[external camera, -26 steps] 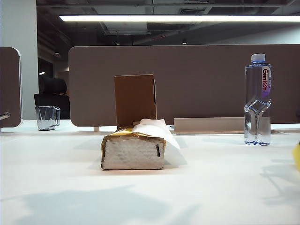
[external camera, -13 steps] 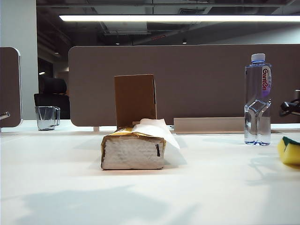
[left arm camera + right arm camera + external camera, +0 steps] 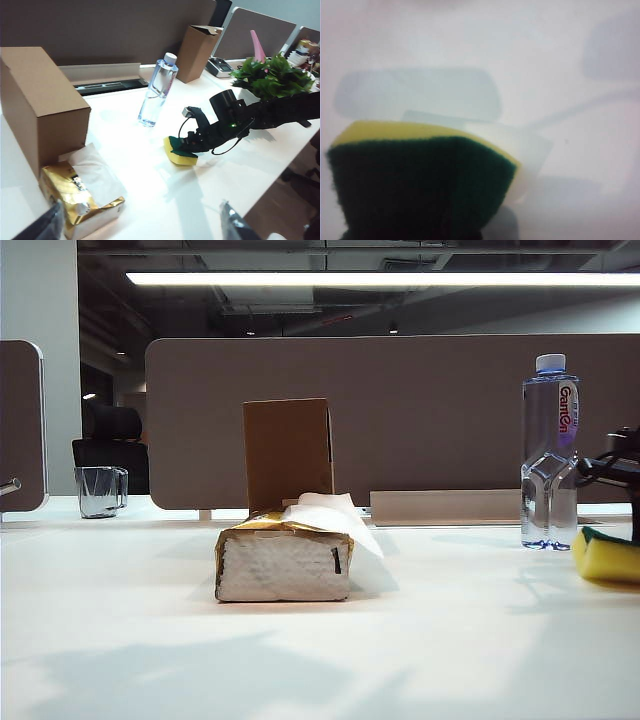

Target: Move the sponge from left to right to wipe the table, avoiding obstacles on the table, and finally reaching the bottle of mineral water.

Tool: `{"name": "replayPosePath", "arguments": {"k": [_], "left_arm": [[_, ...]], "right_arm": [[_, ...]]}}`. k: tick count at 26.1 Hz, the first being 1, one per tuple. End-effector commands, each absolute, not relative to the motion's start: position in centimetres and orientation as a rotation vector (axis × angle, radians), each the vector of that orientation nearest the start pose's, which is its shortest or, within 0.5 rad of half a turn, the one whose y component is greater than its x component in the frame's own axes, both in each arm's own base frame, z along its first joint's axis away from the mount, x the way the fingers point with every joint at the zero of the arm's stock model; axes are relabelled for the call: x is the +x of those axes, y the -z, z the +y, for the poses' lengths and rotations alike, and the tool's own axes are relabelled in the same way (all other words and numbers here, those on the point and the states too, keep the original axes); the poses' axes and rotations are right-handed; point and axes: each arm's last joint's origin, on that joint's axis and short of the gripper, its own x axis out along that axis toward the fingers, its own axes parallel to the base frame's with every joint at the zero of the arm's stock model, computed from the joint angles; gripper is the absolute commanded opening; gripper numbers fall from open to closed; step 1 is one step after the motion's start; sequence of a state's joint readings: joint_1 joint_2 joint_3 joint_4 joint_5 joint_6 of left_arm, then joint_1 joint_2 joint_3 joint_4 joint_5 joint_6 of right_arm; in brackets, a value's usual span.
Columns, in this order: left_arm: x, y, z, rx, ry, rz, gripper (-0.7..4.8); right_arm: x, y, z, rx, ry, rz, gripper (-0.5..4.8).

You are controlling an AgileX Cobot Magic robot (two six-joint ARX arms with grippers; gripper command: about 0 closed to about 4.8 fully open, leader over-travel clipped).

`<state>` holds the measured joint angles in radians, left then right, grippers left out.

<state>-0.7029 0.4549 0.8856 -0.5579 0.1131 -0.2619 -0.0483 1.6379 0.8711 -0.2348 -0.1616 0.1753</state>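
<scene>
A yellow sponge (image 3: 181,151) topped with dark green, a gold-wrapped tissue pack (image 3: 284,560), a brown cardboard box (image 3: 288,452) on a white table (image 3: 450,630).

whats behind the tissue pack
Directly behind the tissue pack stands the upright cardboard box. The pack hides the box's base, so whether the two touch cannot be seen. The right gripper holds the sponge far off.

foam sponge (image 3: 181,152) with rough green scourer on smooth glossy table (image 3: 450,640).

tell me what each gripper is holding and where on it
Right gripper is shut on the sponge, at its green top end. Left gripper is open, holding nothing.
</scene>
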Motion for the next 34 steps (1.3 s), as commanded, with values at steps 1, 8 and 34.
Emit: {"name": "replayPosePath", "arguments": {"k": [1, 8, 34], "left_arm": [[5.6, -36.7, -5.1, -0.211, 0.766, 0.203, 4.02], [5.6, -36.7, -5.0, -0.210, 0.754, 0.207, 4.02], [5.6, -36.2, -5.0, -0.192, 0.739, 0.256, 4.02]], "right_arm": [[31.6, -15.2, -1.2, 0.251, 0.008, 1.024, -0.09], [33.7, -15.2, -1.3, 0.243, 0.003, 1.008, -0.09], [35.6, -15.4, -1.6, 0.241, 0.000, 0.997, 1.50]]}}
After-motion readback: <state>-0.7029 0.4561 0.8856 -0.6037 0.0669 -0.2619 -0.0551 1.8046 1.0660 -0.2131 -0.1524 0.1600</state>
